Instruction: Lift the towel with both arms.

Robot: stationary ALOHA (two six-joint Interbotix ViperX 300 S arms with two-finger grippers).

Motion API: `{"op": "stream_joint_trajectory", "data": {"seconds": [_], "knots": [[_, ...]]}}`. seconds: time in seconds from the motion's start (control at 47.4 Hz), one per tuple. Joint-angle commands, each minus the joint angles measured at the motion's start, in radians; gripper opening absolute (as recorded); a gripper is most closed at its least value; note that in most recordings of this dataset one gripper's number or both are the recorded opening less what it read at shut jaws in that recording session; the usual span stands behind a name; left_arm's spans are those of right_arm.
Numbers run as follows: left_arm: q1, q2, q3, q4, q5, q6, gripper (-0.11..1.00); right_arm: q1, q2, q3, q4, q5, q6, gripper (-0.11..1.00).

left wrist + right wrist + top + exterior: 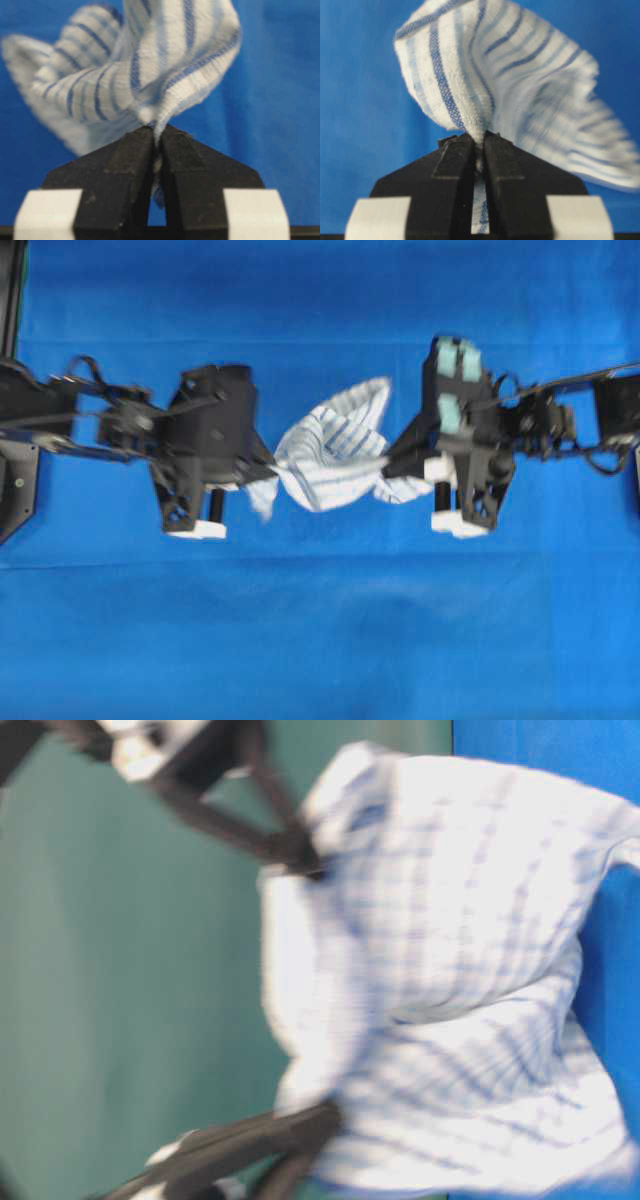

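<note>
two arms, one towel, one blue tablecloth (pixel 320 640) over the worktop. from the left edge the left arm reaches level toward the middle, its left hand (pixel 268 466) pinching one end of the towel (pixel 330 455) between pressed-together fingers. the towel hangs bunched between both hands. the right hand (pixel 392 462), on the teal-patched right arm, pinches the other end.
</note>
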Motion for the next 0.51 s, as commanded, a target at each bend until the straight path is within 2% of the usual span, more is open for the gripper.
{"op": "stream_joint_trajectory", "data": {"seconds": [0.0,0.232,0.485], "knots": [[0.020,-0.083,-0.043,0.000,0.040,0.002,0.01,-0.029,-0.044,-0.077,-0.028,0.051,-0.005,0.05],[0.075,-0.227,-0.095,0.002,0.115,0.005,0.01,-0.061,-0.080,-0.218,-0.089,0.175,-0.003,0.05],[0.091,-0.302,-0.166,0.003,0.172,0.008,0.01,-0.061,-0.094,-0.356,-0.104,0.268,-0.003,0.05]]}}
